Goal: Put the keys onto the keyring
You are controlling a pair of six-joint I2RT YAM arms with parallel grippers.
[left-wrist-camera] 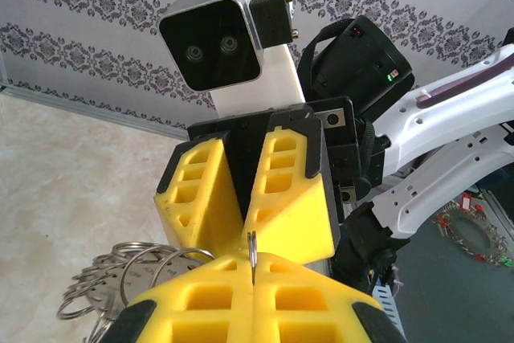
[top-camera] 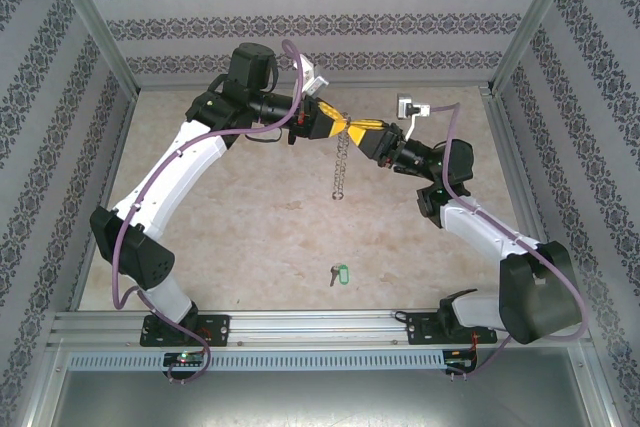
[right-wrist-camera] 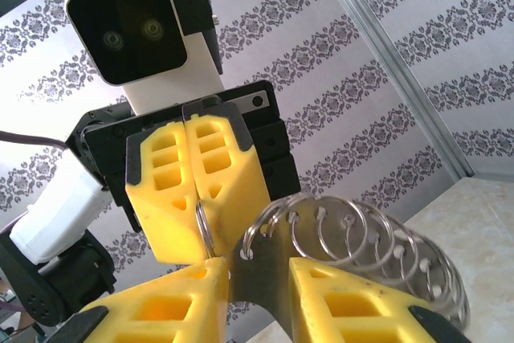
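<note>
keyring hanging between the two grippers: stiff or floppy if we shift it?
Likely stiff: below the left gripper and right gripper, the keyring is a flat metal plate with loose rings along its edge. The rings will probably swing and tangle, since the many loose loops fan out in the right wrist view. The thin, smooth wire may slip in the grip.

The top external camera is looking down from above and behind the arm bases (top-camera: 185, 328), facing the far wall (top-camera: 320, 17) and taking in the whole table (top-camera: 250, 247) from a distance. The left wrist camera is sitting just behind the left gripper (left-wrist-camera: 253, 275) and staring along it, very close, at the right gripper (left-wrist-camera: 245, 234) head-on; the right wrist camera is doing the reverse. All three views are sharing the spot where both grippers are meeting at the keyring (right-wrist-camera: 259, 234).
</note>
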